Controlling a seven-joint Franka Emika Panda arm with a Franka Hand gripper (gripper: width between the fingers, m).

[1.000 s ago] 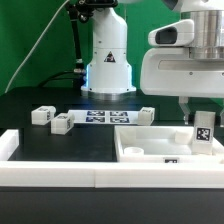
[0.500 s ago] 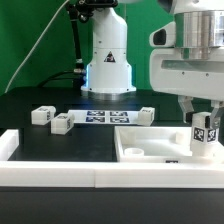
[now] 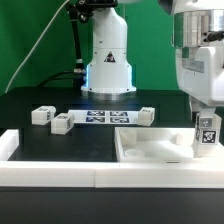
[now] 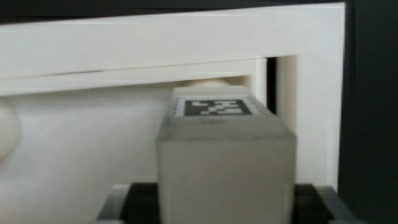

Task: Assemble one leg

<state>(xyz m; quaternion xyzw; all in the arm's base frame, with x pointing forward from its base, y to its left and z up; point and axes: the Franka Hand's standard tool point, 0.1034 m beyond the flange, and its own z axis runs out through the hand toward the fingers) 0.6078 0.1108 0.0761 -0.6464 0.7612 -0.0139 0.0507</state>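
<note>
My gripper (image 3: 205,128) is shut on a white tagged leg (image 3: 205,133) and holds it upright over the right corner of the large white tray-like piece (image 3: 150,152) in the exterior view. In the wrist view the leg (image 4: 226,150) fills the middle between the dark fingers (image 4: 139,205), its tagged end facing the tray's rim (image 4: 160,50). Three more legs lie on the black table: two (image 3: 42,116) (image 3: 61,124) at the exterior view's left and one (image 3: 146,115) near the middle.
The marker board (image 3: 100,118) lies flat behind the tray. A white rail (image 3: 60,176) runs along the table's front, with a raised end (image 3: 8,145) at the exterior view's left. The robot base (image 3: 108,60) stands at the back.
My gripper has stayed with the leg over the tray's right corner.
</note>
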